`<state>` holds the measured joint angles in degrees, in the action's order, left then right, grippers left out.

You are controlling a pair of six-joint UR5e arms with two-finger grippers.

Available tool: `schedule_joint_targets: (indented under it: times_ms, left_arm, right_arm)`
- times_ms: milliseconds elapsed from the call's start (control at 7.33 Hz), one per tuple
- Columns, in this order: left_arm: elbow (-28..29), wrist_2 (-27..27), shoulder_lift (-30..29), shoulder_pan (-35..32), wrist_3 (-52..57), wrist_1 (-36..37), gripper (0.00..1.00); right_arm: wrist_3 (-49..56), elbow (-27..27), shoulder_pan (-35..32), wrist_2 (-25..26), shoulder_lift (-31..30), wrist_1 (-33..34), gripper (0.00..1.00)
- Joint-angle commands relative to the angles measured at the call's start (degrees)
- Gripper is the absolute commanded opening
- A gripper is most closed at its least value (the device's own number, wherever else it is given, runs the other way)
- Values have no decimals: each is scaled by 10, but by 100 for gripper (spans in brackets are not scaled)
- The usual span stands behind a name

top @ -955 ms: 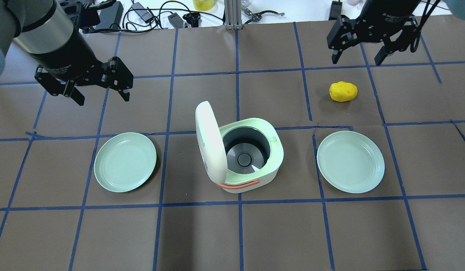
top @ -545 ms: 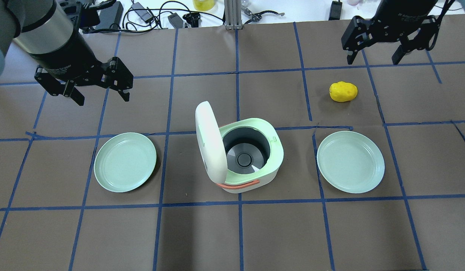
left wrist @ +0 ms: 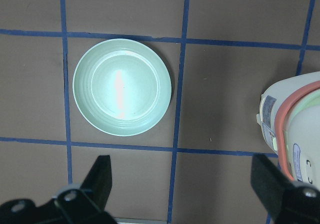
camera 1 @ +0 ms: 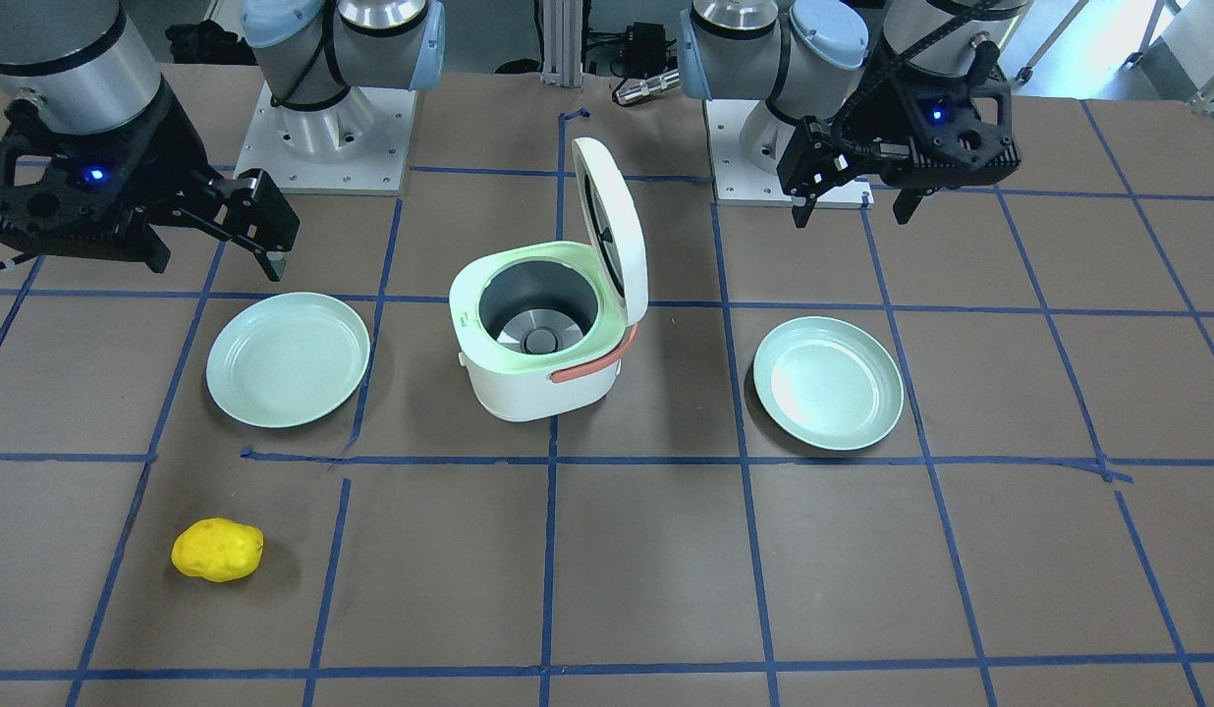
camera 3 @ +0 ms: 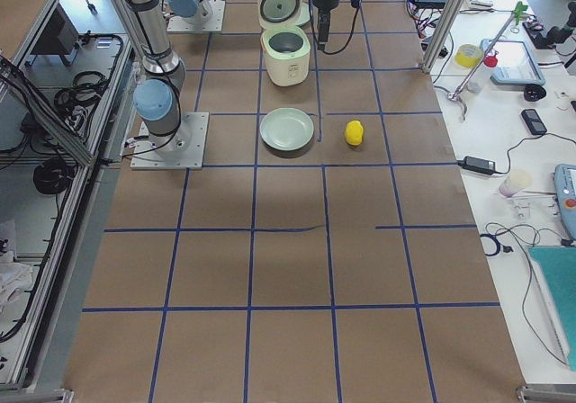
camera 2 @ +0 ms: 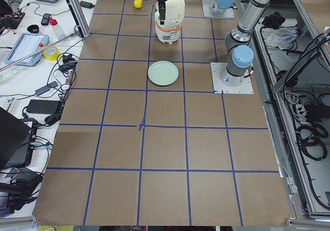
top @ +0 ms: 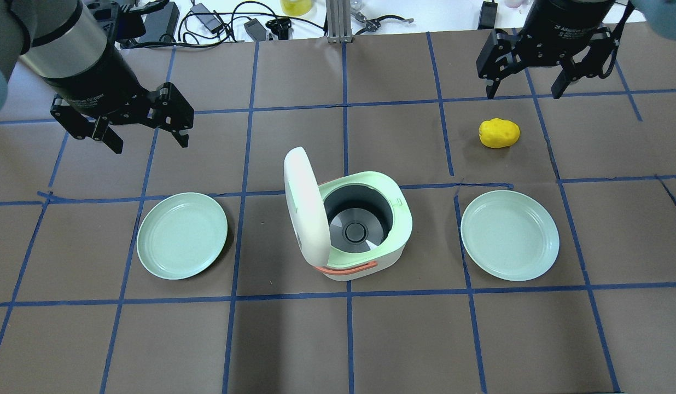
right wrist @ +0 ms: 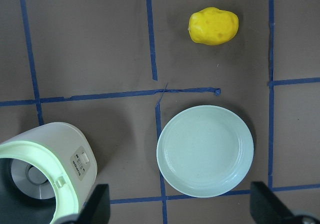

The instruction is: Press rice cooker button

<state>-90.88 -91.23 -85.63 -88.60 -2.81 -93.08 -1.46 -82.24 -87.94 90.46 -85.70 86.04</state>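
Note:
The white and mint rice cooker (top: 371, 241) stands mid-table with its lid (top: 304, 202) swung up and open, the grey pot inside empty. A small grey panel on the cooker's body, below the rim opposite the hinge, looks to hold the button; it is hard to make out. My left gripper (top: 150, 143) is open and empty, hovering well behind and left of the cooker. My right gripper (top: 523, 94) is open and empty, high at the far right, beyond a yellow lump. Both also show in the front view, left (camera 1: 851, 214) and right (camera 1: 214, 263).
Two empty mint plates flank the cooker, one on its left (top: 182, 235) and one on its right (top: 510, 235). A yellow potato-like lump (top: 499, 133) lies behind the right plate. Cables and gear line the table's far edge (top: 217, 22).
My right gripper swung out to the right and back left, ending close to where it was one second ago. The left arm and the cooker have not moved.

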Motion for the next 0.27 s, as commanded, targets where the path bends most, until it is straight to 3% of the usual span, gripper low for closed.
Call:
schedule_joint_targets:
  times_ms: [0,136]
  left_arm:
    - [0,0,0,0,0,0,100]
    - [0,0,0,0,0,0,100]
  right_arm:
    - [0,-1,-1,0,1,0,100]
    - [1,-1,-1,0,3,-1,100]
